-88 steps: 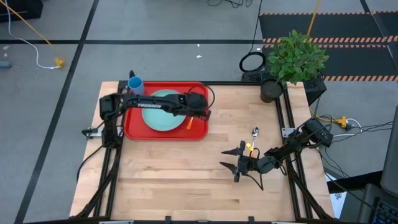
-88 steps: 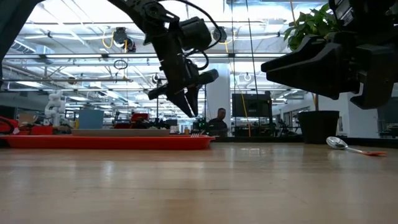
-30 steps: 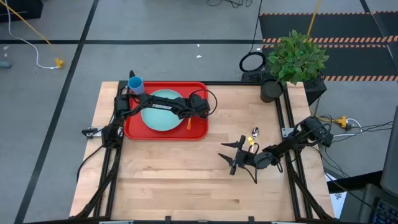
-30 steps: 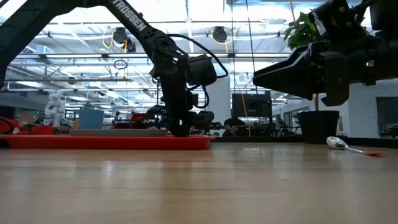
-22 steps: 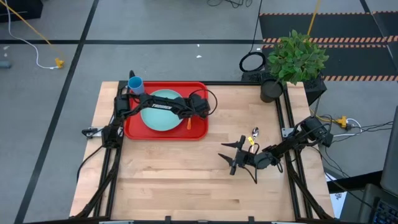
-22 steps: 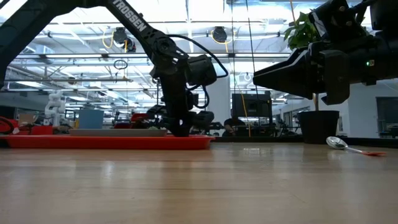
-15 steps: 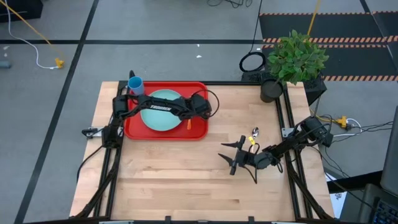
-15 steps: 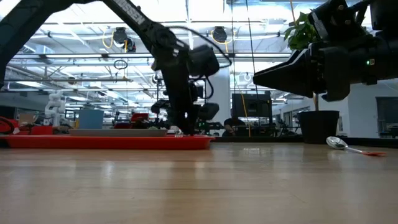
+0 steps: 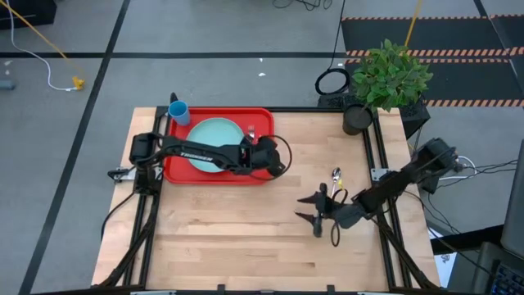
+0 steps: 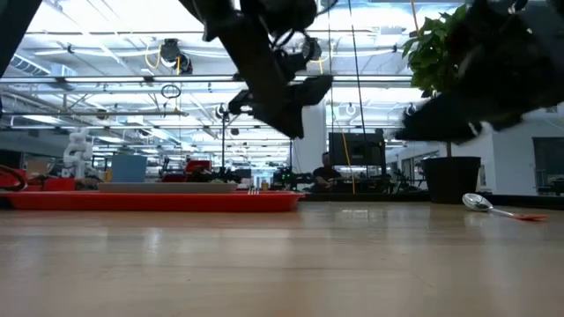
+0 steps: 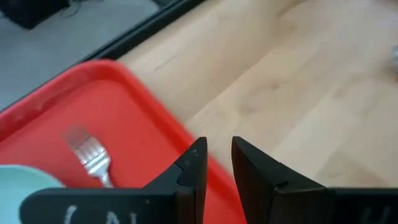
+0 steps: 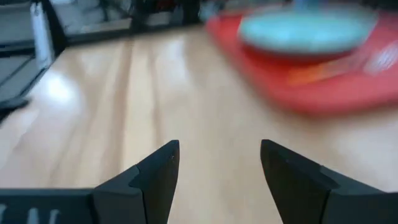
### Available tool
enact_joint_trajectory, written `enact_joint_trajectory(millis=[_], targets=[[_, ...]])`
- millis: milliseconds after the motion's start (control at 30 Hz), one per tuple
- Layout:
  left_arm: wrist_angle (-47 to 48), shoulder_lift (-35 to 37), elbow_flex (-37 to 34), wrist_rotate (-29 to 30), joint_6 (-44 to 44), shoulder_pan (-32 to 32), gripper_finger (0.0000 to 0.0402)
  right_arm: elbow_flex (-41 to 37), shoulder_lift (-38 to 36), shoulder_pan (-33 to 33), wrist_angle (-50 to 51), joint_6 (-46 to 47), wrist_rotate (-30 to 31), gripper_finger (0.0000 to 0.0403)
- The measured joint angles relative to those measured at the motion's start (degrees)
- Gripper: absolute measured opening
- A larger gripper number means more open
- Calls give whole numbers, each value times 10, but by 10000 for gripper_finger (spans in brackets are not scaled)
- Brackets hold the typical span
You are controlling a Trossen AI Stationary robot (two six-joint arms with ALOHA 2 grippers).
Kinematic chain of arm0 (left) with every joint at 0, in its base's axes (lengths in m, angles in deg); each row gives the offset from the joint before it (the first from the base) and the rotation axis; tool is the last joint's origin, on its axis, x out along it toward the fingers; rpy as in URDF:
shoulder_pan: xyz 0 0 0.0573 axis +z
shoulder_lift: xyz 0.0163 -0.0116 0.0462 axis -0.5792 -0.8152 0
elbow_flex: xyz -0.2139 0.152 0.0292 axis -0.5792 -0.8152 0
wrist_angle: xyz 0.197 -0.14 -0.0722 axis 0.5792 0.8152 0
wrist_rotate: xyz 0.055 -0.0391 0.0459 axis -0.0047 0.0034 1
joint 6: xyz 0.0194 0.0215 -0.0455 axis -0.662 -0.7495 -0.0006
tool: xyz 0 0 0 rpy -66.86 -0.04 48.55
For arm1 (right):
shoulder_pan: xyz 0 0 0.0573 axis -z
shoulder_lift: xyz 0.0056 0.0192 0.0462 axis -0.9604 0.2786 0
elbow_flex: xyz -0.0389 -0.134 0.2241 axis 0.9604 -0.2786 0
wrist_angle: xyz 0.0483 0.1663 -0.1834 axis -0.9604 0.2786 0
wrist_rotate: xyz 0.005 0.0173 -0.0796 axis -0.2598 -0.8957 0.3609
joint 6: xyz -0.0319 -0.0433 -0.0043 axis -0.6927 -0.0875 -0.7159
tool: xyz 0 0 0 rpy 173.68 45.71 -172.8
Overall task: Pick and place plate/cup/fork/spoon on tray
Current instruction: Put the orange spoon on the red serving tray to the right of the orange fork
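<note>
The left gripper (image 11: 215, 163) hangs over the tray's right edge with its fingers only a narrow gap apart and nothing between them, while the right gripper (image 12: 219, 163) hovers half open and empty above the bare wood, near the spoon (image 9: 336, 175). The fork (image 9: 250, 133), silver tines and orange handle, lies on the red tray (image 9: 260, 174) just right of the pale turquoise plate (image 9: 214, 141), and the blue cup (image 9: 178, 111) stands at the tray's back left corner. It's a light wooden table (image 9: 237, 233) with a potted plant (image 9: 386, 79) at its far right corner and grey floor around it.
</note>
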Motion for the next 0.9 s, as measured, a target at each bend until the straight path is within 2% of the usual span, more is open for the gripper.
enact_joint_trajectory(millis=[133, 233, 367, 467, 700, 800, 900], targets=[[-24, 5, 0, -1, 6, -27, 76, 0, -59, -12, 178, 161, -68, 219], [-34, 5, 0, -15, 20, -46, 76, -1, -100, -36, 285, 238, -103, 219], [-33, 5, 0, -16, 45, -73, 76, 6, -153, -60, 399, 303, -134, 219], [-37, 4, 0, -16, 66, -95, 76, 38, -181, -64, 517, 328, -150, 219], [-48, 4, 0, -1, 107, -139, 76, 148, -185, -51, 821, 370, -114, 219], [-48, 4, 0, 12, 112, -155, 76, 157, -184, -41, 883, 413, -94, 219], [-48, 4, 0, 14, 115, -164, 76, 148, -184, -34, 886, 483, -73, 219]])
